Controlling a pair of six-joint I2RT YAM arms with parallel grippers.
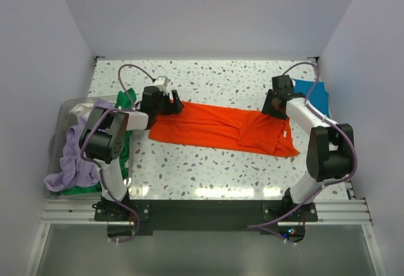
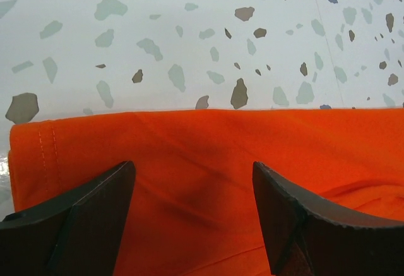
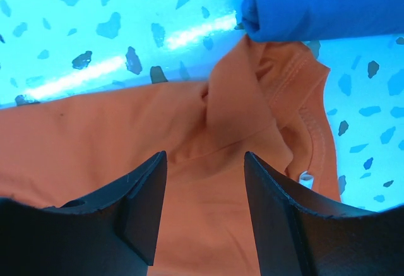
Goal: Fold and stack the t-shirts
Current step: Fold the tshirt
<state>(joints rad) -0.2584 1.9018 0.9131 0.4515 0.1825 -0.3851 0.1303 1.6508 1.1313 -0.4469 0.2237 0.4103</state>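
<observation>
Left tool [image 2: 192, 181] and right tool [image 3: 205, 168] both gape, released, over opposite ends of the orange tee [image 1: 221, 127], stretched out on the bench [image 1: 208, 80]. Blue tee [image 1: 314, 93] lies just beside its collar end.

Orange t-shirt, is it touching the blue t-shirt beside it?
Touching. The right wrist view shows the orange t-shirt with a raised fold running right up against the folded edge of the blue t-shirt, no table showing between them there.

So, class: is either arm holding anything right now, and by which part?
Nothing is held. The left gripper and right gripper are both open over the orange shirt, jaws spread, the cloth lying loose beneath them.
</observation>
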